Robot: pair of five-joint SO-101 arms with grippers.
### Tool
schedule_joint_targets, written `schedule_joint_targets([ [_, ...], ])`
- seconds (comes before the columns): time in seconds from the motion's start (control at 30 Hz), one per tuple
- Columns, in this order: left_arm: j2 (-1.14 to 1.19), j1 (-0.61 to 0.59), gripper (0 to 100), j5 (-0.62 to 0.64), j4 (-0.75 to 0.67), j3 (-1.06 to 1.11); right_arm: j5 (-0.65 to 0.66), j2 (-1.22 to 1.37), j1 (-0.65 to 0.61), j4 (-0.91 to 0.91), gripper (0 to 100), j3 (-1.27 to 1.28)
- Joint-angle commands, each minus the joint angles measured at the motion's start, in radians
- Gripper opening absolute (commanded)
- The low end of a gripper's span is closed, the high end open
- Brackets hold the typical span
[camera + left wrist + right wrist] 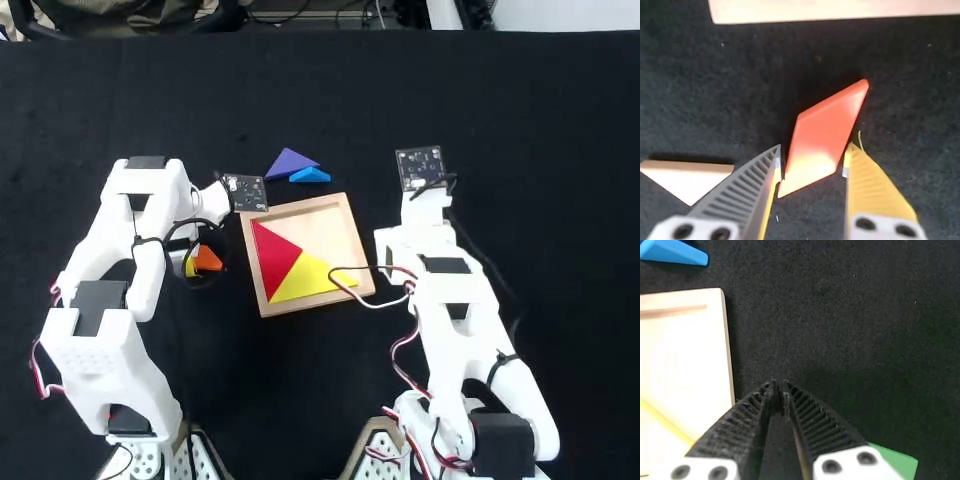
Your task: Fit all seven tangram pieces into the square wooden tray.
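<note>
Left gripper [815, 149] straddles the orange parallelogram [827, 125] beside the wooden tray [815, 10]; next it likely needs lifting into the tray's bare half. Right gripper [779, 386] is closed, empty.

Bare wood in tray's [322, 230] 1 o'clock half, rest hogged by red triangle [272, 254] and yellow triangle [306, 280]. Open table [520, 110] at 12 past purple piece [290, 162], blue piece [311, 175]. Tight at 9: left pincer [814, 147] on orange piece [827, 125]. Right arm [440, 285] crowding 3.
</note>
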Motion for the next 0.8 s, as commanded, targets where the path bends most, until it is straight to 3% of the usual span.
schedule_joint_targets([
  [0.0, -0.061, 0.007, 21, -0.029, 0.091, -0.044, 0.012, 0.004, 0.012, -0.025, 1.2, -0.007],
  [0.13, -0.141, 0.010, 21, -0.057, 0.166, -0.041, 0.012, 0.004, 0.012, -0.025, 1.2, -0.007],
  [0.4, -0.186, 0.041, 20, -0.054, 0.155, 0.054, 0.012, 0.004, 0.012, -0.025, 1.2, -0.007],
  [0.6, -0.158, 0.056, 21, 0.002, -0.075, 0.182, 0.012, 0.004, 0.012, -0.025, 1.2, -0.007],
  [0.77, -0.137, 0.064, 21, 0.012, -0.140, 0.214, 0.012, 0.004, 0.012, -0.025, 1.2, -0.007],
])
